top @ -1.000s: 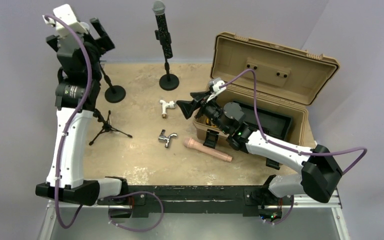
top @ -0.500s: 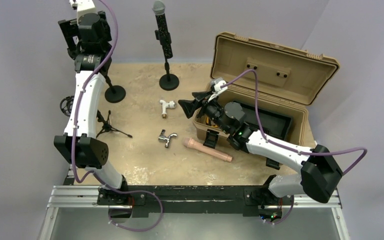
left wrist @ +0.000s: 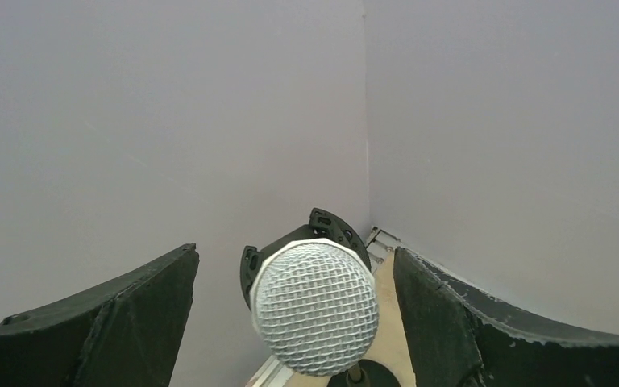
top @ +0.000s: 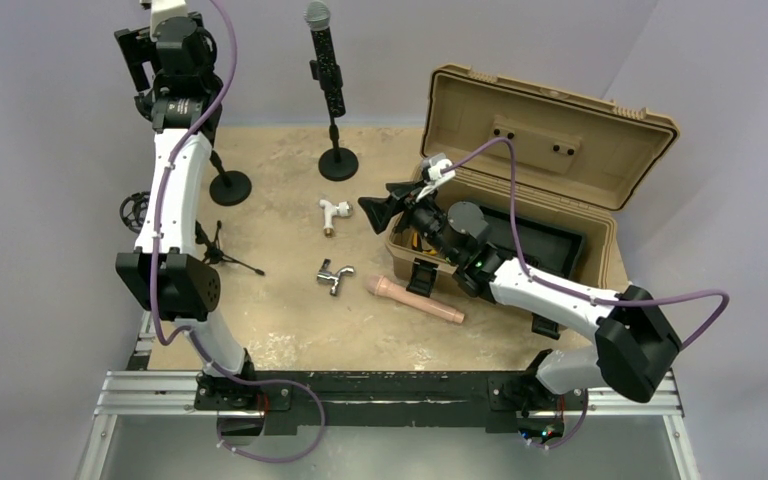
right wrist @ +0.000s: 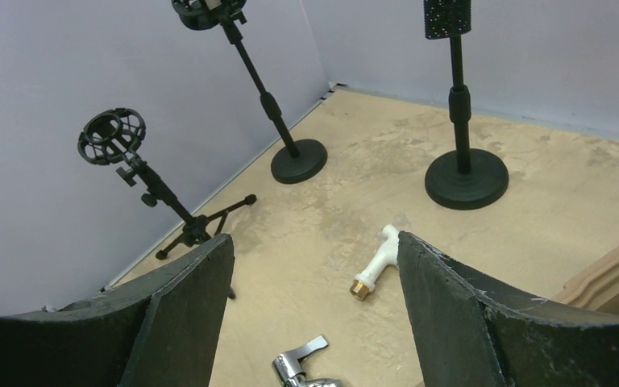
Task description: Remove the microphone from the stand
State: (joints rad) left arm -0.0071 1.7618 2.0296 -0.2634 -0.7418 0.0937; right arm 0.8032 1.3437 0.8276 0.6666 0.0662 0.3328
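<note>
Removal not yet done: microphone (left wrist: 314,305) is sitting in its clip atop the stand (top: 228,186). Left arm is reaching up high, w/ left gripper (left wrist: 294,266) hanging over the stand's top, jaws spread either side of the mic head, apparently not touching. Right gripper (right wrist: 314,238) is idling agape, empty, well right of the stand. Grasp & lift-out remaining.

Count:
- microphones with silver mesh heads (top: 324,55): 2
- black round-base metal stands (top: 338,163): 2
- black tripod stand with ring mount (right wrist: 153,189): 1
- tan plastic hard case (top: 560,140): 1
- white plastic pipe fitting (top: 334,212): 1
- chrome tap fitting (top: 333,277): 1
- pink cylinder (top: 415,300): 1
</note>
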